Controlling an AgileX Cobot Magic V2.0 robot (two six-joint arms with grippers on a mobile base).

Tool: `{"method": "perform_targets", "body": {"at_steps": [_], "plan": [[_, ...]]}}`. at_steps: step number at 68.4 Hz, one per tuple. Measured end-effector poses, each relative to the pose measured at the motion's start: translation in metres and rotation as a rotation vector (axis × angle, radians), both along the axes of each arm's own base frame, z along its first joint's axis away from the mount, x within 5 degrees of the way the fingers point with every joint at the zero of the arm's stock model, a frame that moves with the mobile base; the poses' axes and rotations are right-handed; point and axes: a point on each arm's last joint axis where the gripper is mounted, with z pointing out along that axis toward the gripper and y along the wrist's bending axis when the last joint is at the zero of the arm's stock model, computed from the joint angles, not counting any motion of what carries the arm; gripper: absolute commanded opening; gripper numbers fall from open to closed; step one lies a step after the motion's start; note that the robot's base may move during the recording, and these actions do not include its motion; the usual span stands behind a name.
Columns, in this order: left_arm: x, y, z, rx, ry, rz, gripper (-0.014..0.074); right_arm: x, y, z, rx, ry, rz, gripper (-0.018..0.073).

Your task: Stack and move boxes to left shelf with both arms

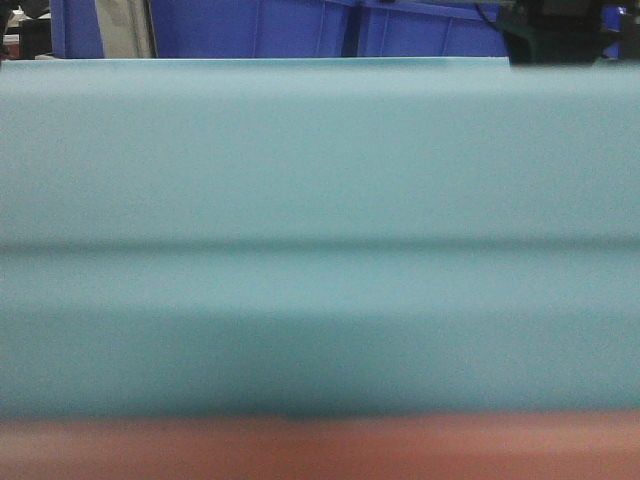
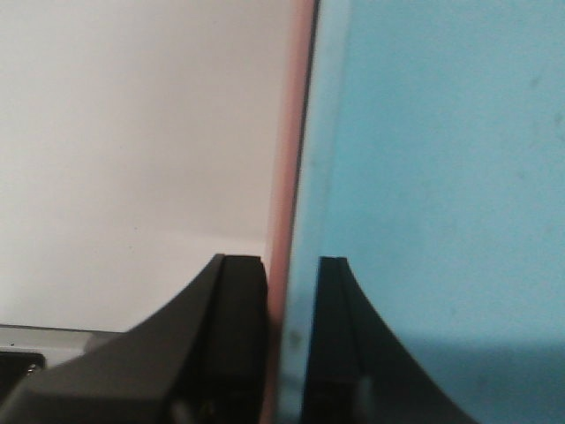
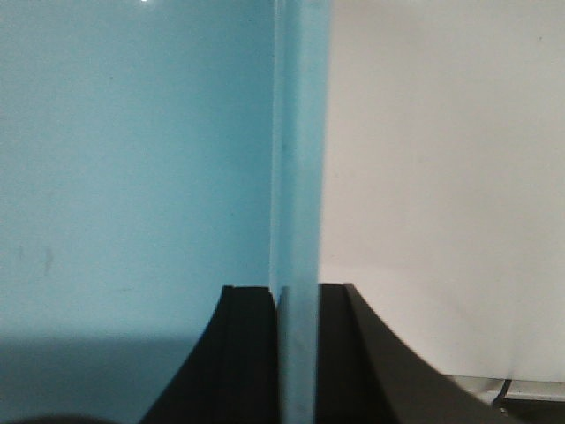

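My front camera is almost wholly filled by the long side of the light blue tub (image 1: 320,200), so near the lens that it is soft and out of focus, with one faint horizontal crease running across its middle. Below it, along the bottom edge of the view, lies a blurred band of the pink tub (image 1: 320,452), touching the blue one from underneath, so the two read as stacked, blue in pink. Over the blue tub's straight top edge I can just see some dark blue bins (image 1: 300,28) farther back. From the left wrist, the left gripper (image 2: 285,261) straddles the left end of the stack. One black finger (image 2: 238,336) sits against the thin pink wall on the outside and the other against the inside of the blue wall, and both walls are pinched together with no gap showing. From the right wrist, the right gripper (image 3: 290,288) is clenched the same way on the right end. There I make out only the blue wall between its two black fingers (image 3: 249,353); any pink there is too hidden to tell. Beyond each held end is a plain pale surface (image 2: 132,132). I cannot tell what the stack rests on.
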Motion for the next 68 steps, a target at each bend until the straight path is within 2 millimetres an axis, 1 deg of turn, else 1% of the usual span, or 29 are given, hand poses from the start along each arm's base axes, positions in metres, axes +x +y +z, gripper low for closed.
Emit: {"method": "perform_targets", "body": {"at_steps": [27, 56, 68], "plan": [[0.0000, 0.0000, 0.0000, 0.000, 0.000, 0.000, -0.0003, -0.0002, 0.0002, 0.0000, -0.001, -0.001, 0.002, 0.0056], [-0.0004, -0.0003, 0.0000, 0.010, -0.010, -0.078, -0.0003, -0.0001, 0.0001, 0.0000, -0.002, -0.003, 0.002, 0.0056], [0.0000, 0.0000, 0.0000, 0.016, -0.016, -0.086, -0.0003, -0.0001, 0.0001, 0.0000, -0.002, -0.003, 0.002, 0.0056]]}}
